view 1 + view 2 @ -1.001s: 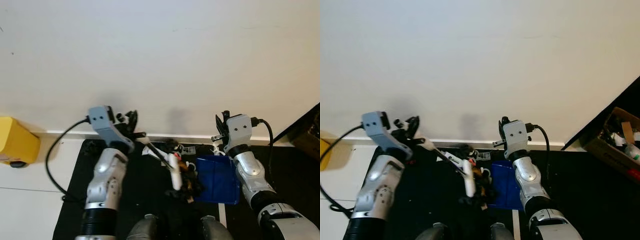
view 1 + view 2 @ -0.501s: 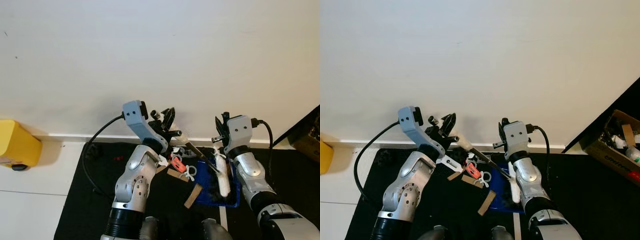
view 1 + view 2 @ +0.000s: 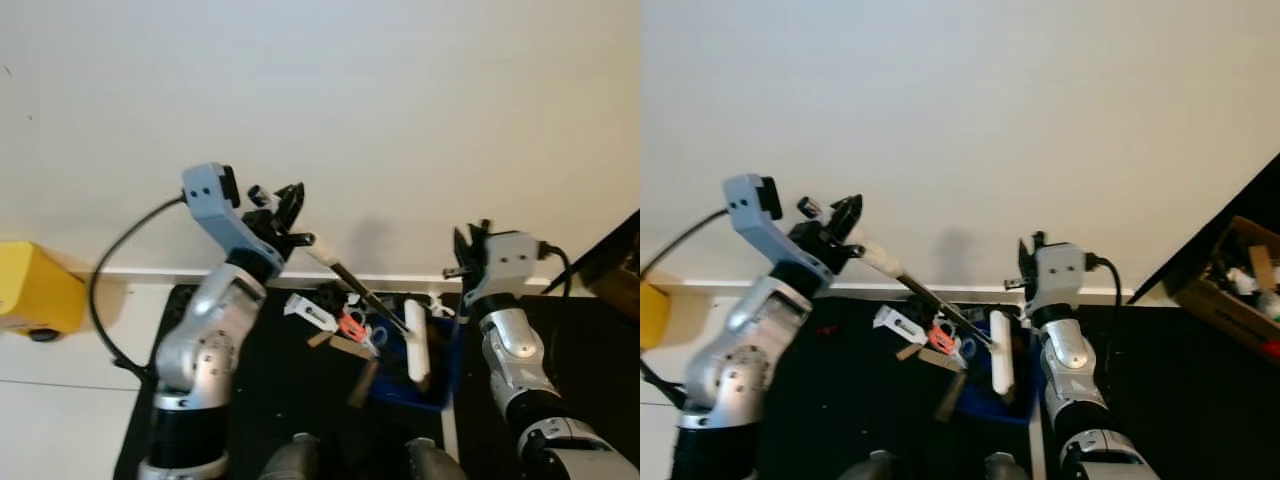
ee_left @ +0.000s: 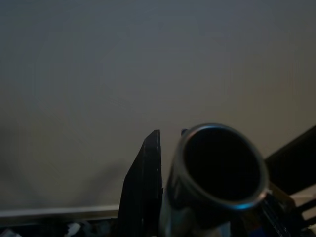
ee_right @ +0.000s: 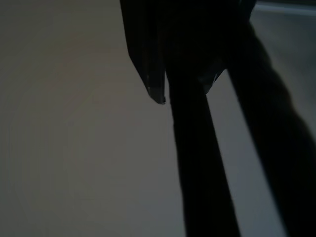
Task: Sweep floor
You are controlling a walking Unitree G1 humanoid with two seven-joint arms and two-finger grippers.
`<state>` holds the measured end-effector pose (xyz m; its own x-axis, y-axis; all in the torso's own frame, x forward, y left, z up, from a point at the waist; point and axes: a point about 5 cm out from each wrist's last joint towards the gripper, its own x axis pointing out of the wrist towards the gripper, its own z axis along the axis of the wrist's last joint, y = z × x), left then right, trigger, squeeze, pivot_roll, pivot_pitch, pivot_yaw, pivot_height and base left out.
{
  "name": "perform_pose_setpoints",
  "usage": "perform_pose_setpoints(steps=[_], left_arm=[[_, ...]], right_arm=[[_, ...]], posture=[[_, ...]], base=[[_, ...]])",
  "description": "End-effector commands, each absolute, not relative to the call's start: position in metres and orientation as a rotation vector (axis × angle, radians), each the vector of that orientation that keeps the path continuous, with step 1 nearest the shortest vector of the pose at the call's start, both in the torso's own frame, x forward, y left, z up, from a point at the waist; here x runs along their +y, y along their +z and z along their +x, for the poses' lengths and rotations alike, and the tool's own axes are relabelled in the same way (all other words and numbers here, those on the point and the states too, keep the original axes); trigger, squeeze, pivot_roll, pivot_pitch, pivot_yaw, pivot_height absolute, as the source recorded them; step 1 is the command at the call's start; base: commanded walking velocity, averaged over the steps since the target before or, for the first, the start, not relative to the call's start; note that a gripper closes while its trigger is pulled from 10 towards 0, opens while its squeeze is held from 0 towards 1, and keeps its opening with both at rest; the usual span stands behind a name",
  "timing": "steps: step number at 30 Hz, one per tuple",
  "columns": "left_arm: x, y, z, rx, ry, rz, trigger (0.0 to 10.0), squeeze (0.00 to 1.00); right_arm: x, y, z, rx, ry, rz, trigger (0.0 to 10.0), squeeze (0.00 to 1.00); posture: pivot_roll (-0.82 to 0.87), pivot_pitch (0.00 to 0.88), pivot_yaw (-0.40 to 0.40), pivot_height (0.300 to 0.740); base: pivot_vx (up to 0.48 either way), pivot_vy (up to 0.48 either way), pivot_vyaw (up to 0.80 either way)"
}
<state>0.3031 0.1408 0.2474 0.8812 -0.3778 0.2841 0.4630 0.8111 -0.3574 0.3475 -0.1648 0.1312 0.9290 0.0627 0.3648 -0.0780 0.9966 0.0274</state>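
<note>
We hold one broom (image 3: pixel 370 305) in our left gripper (image 3: pixel 283 213), its two black fingers closed around the white grip at the handle's top end, up in front of the pale wall (image 3: pixel 400 120). From there the dark handle slants down to the one white broom head (image 3: pixel 416 341), which lies in the one blue dustpan (image 3: pixel 445 375) on the black floor mat (image 3: pixel 270 400). In the left wrist view the handle's hollow end (image 4: pixel 221 168) sits close to the lens beside one dark finger (image 4: pixel 145 187).

Our right gripper (image 3: pixel 466 252) stands raised by the wall, just above the dustpan's far side. Its wrist view shows dark finger shapes (image 5: pixel 148 49) over a long dark rod (image 5: pixel 202 163), and the rod's other end is out of sight; we cannot tell how far those fingers are spread or whether they grip it.

On the mat beside the dustpan we count a small cluster of litter: one white packet (image 3: pixel 308 311), one red scrap (image 3: pixel 350 324), one white looped piece (image 3: pixel 377 336) and three brown card strips (image 3: pixel 362 381), with two of the strips nearer the red scrap. All lie close together between our left arm and the broom head.

Off the mat, one yellow box (image 3: pixel 32 290) rests against the skirting on our left. On our right, one open cardboard box (image 3: pixel 1230 280) of mixed items stands on dark flooring.
</note>
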Motion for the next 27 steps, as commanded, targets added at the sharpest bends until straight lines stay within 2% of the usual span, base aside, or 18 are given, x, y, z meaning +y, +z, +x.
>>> perform_pose_setpoints(steps=[1, 4, 5, 10, 11, 15, 17, 23, 27], left_arm=[[0.148, 0.260, 0.295, -0.216, -0.483, -0.446, 10.0, 0.00], [0.158, 0.276, 0.289, -0.209, -0.507, -0.448, 10.0, 0.00], [0.172, 0.298, 0.286, -0.256, -0.500, -0.450, 10.0, 0.00], [0.192, 0.322, 0.288, -0.308, -0.445, -0.429, 10.0, 0.00], [0.208, 0.341, 0.288, -0.357, -0.404, -0.397, 10.0, 0.00], [0.226, 0.360, 0.289, -0.404, -0.324, -0.357, 10.0, 0.00], [0.245, 0.381, 0.286, -0.451, -0.222, -0.315, 10.0, 0.00], [0.262, 0.405, 0.278, -0.514, -0.169, -0.281, 10.0, 0.00], [0.274, 0.407, 0.273, -0.486, -0.127, -0.199, 10.0, 0.00]], right_arm=[[-0.166, 0.139, 0.344, -0.446, 0.064, 0.065, 10.0, 0.00], [-0.165, 0.141, 0.341, -0.472, 0.068, 0.083, 10.0, 0.00], [-0.166, 0.145, 0.338, -0.500, 0.076, 0.092, 10.0, 0.00], [-0.168, 0.148, 0.335, -0.516, 0.083, 0.090, 10.0, 0.00], [-0.169, 0.150, 0.334, -0.526, 0.083, 0.096, 10.0, 0.00], [-0.170, 0.151, 0.333, -0.533, 0.081, 0.117, 10.0, 0.00], [-0.169, 0.153, 0.332, -0.537, 0.080, 0.140, 10.0, 0.00], [-0.167, 0.153, 0.332, -0.530, 0.080, 0.150, 10.0, 0.00], [-0.165, 0.150, 0.330, -0.521, 0.085, 0.149, 10.0, 0.00]], posture=[[0.18, 0.228, 0.148, 0.740], [0.18, 0.224, 0.151, 0.740], [0.18, 0.220, 0.152, 0.740], [0.18, 0.216, 0.155, 0.740], [0.18, 0.211, 0.155, 0.740], [0.19, 0.197, 0.150, 0.740], [0.19, 0.186, 0.147, 0.740], [0.19, 0.175, 0.143, 0.740], [0.19, 0.171, 0.139, 0.740]], base=[[0.000, 0.000, 0.00], [0.000, 0.000, 0.00], [0.000, 0.000, 0.00], [0.000, 0.000, 0.00], [0.000, 0.000, 0.00], [0.000, 0.000, 0.00], [0.000, 0.000, 0.00], [0.000, 0.000, 0.00], [0.000, 0.000, 0.00]])
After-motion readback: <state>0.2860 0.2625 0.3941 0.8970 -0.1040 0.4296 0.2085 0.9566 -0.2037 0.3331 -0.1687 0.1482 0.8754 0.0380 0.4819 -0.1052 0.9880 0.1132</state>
